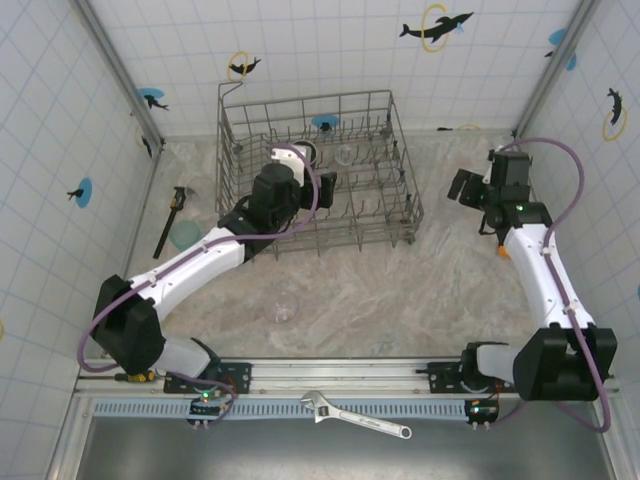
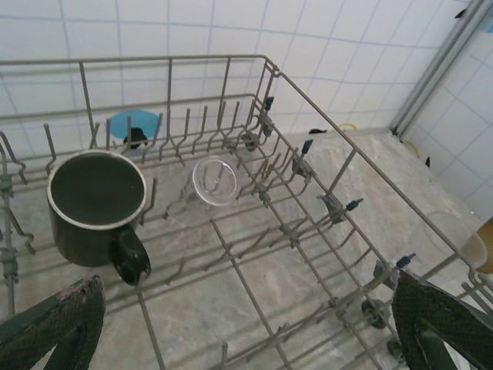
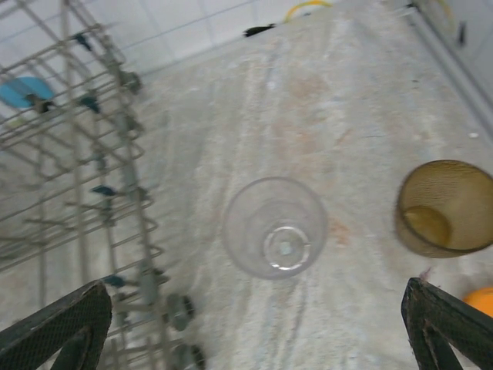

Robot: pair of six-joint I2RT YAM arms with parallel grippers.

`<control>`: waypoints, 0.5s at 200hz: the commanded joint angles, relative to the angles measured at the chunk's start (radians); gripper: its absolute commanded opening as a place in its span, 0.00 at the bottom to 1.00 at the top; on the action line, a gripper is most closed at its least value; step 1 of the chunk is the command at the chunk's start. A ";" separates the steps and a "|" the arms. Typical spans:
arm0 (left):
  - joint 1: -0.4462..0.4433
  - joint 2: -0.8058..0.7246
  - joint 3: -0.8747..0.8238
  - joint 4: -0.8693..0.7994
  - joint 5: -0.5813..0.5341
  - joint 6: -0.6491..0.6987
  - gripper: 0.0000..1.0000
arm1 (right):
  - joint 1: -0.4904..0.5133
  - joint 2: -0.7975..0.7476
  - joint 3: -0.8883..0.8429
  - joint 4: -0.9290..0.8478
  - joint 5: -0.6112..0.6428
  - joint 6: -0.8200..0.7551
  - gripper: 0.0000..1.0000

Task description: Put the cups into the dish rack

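Our left claw [image 2: 246,331] gapes wide over the grey wire dish rack [image 2: 169,92], black handled mug [image 2: 96,204] and small clear glass [image 2: 214,181] inside it; our right claw [image 3: 254,316], also wide, hovers above a clear tumbler [image 3: 276,227] beside an amber translucent cup [image 3: 445,208] on the marbled table [image 3: 308,92].

left arm [image 1: 190,265] and right arm [image 1: 535,268] have white links, black joints and purple cables.

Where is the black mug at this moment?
The black mug stands upright inside the dish rack, left in the left wrist view, beside a clear glass.
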 commanded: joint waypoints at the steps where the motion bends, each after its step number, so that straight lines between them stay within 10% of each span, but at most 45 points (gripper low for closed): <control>1: -0.009 -0.043 -0.030 0.041 0.015 -0.055 0.97 | -0.041 0.041 0.053 -0.033 0.024 -0.033 1.00; 53: -0.014 -0.083 -0.060 0.032 0.021 -0.056 0.97 | -0.097 0.110 0.074 -0.026 -0.024 -0.029 0.95; 100: -0.014 -0.110 -0.082 0.022 -0.027 -0.055 0.97 | -0.146 0.163 0.075 -0.010 0.016 -0.044 0.68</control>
